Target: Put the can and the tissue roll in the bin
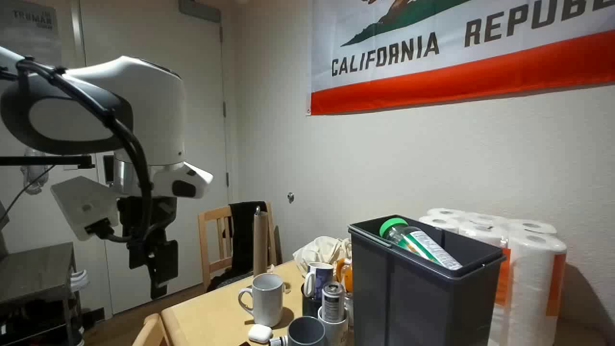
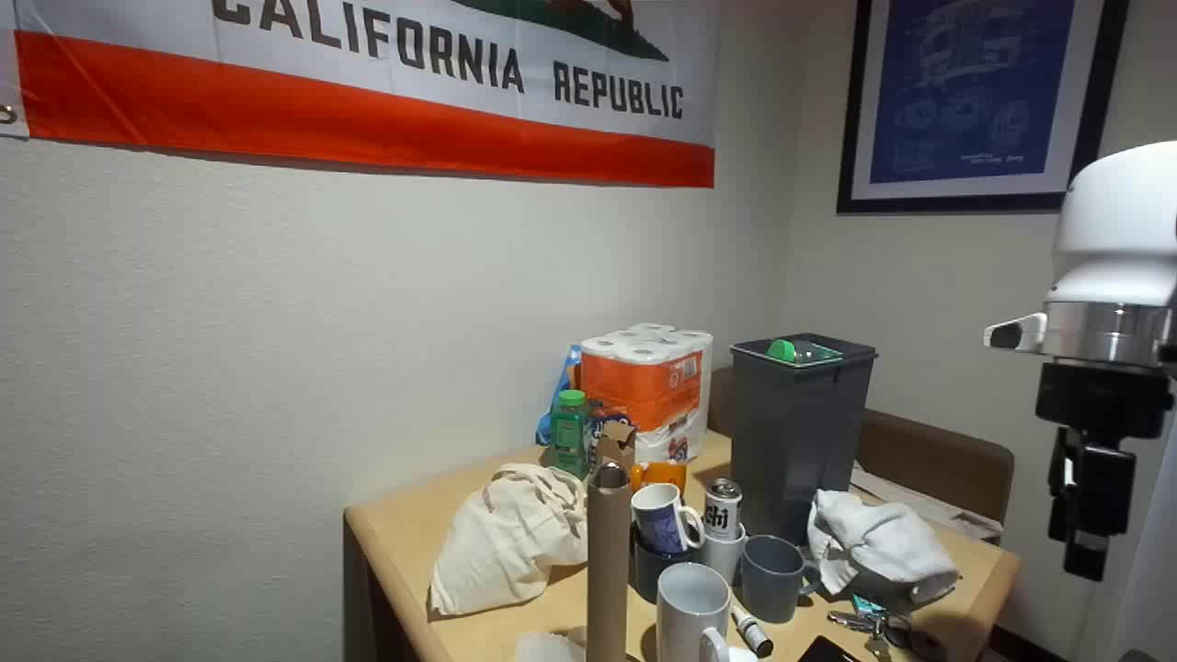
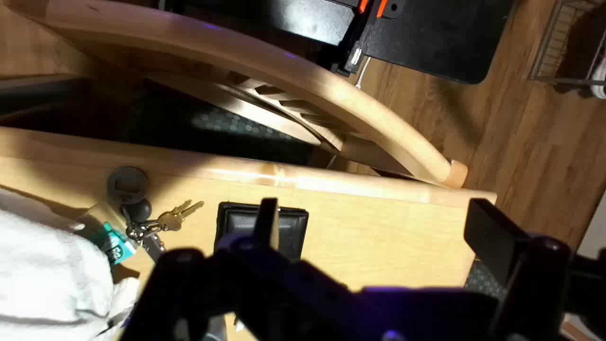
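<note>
The silvery can (image 1: 332,302) with a pale label stands upright in a white mug (image 1: 336,331); it also shows in an exterior view (image 2: 722,510). A tall brown cardboard tube, seemingly the tissue roll (image 1: 260,245), stands upright on the table in both exterior views (image 2: 608,561). The dark grey bin (image 1: 399,293) stands behind the mugs, and a green-capped bottle (image 1: 418,242) leans in its mouth; the bin shows in both exterior views. My gripper (image 3: 374,208) is open and empty, raised near the table's edge, away from can, tube and bin, which are out of the wrist view.
More mugs (image 1: 267,300) crowd round the can. Paper towel rolls (image 1: 533,283) stand beside the bin. A cloth bag (image 2: 515,542) and a white towel (image 2: 878,556) lie on the table. Below my gripper lie a black wallet (image 3: 293,232) and keys (image 3: 170,220). A wooden chair (image 3: 378,118) stands at the edge.
</note>
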Motion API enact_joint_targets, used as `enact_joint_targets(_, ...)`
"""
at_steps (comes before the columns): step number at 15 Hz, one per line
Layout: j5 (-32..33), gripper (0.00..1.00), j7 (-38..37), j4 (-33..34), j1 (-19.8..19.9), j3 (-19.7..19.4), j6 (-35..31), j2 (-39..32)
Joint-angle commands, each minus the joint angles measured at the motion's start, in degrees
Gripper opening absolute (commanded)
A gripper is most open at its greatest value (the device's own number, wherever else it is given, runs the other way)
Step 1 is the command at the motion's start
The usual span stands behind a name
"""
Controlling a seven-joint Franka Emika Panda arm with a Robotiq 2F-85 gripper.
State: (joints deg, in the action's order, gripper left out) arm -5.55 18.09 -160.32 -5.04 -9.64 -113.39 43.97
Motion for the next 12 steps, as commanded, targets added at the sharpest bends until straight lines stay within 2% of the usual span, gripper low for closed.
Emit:
enact_joint_targets(1, -0.48, 1.0, 0.4, 0.09, 0.67, 0.67, 0.16, -0.14)
enact_joint_targets(4, -0.48, 1.0, 0.4, 0.09, 0.68, 0.67, 0.16, -0.18)
enact_joint_targets(7, -1.17, 1.0, -1.12, 2.57, -0.63, 2.31, -4.0, -5.47)
enact_joint_targets(12, 0.81, 1.0, -8.3, 10.7, -0.96, 8.98, -20.75, -20.4)
